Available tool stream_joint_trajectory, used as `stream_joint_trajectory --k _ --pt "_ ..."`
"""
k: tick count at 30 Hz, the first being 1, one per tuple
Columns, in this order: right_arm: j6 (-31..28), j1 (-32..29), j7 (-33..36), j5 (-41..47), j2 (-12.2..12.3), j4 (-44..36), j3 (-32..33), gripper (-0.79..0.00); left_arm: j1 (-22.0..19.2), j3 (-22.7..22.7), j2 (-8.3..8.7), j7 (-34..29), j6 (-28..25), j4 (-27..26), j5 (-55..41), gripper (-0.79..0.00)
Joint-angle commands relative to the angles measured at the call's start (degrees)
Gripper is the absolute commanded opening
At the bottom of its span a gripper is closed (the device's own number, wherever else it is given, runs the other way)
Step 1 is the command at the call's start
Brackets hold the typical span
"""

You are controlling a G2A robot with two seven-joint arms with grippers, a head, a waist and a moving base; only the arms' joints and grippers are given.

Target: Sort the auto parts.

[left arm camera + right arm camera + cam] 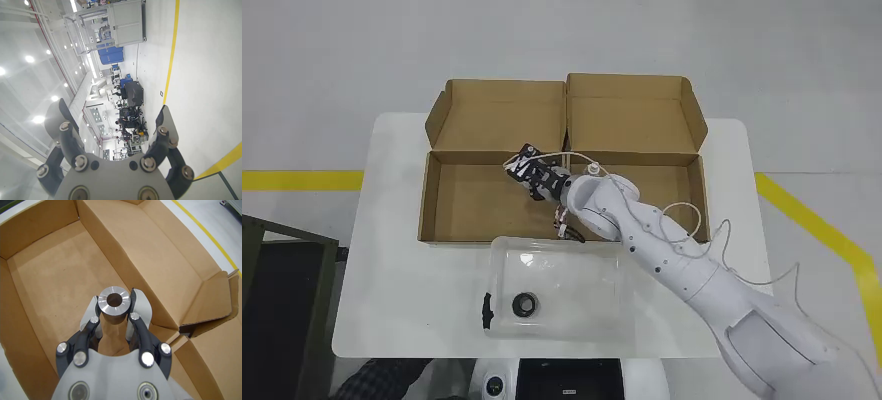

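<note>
1. Your right gripper has its fingers closed narrow on one metal cylinder; it is a hollow sleeve, with one finger pressed against each side and the bored end face turned toward the wrist camera.
2. You have two cardboard boxes side by side on the white table, each with its rear flap folded open; the held cylinder hangs over the bare floor of the left box, near that box's far wall and close to the side it shares with the right box.
3. One clear plastic bin sits just in front of the boxes, on the robot's side.
4. Count one dark part in that bin, a black ring; one long black piece is just beside it on the bin's left rim.
5. Your left gripper has its fingers spread wide; it points out at the room.
</note>
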Motion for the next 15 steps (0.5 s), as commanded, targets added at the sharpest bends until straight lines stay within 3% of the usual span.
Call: stream_joint_trajectory --k 1,5,11,15 --pt "-0.1 0.1 0.1 -0.3 -0.4 0.7 -0.2 -0.711 0.0 0.0 0.00 0.0 0.0 0.0 0.0 0.000" --pt "-0.3 0.1 0.2 -0.9 -1.1 1.8 -0.4 -0.631 0.0 0.0 0.00 0.0 0.0 0.0 0.0 0.000" --pt "-0.8 -0.4 0.6 -1.6 -1.9 3.0 -0.2 -0.579 0.0 0.0 0.00 0.0 0.0 0.0 0.0 0.000" --pt "-1.0 -1.1 0.5 -1.4 -2.2 3.0 0.4 -0.489 0.0 0.0 0.00 0.0 0.0 0.0 0.0 0.000"
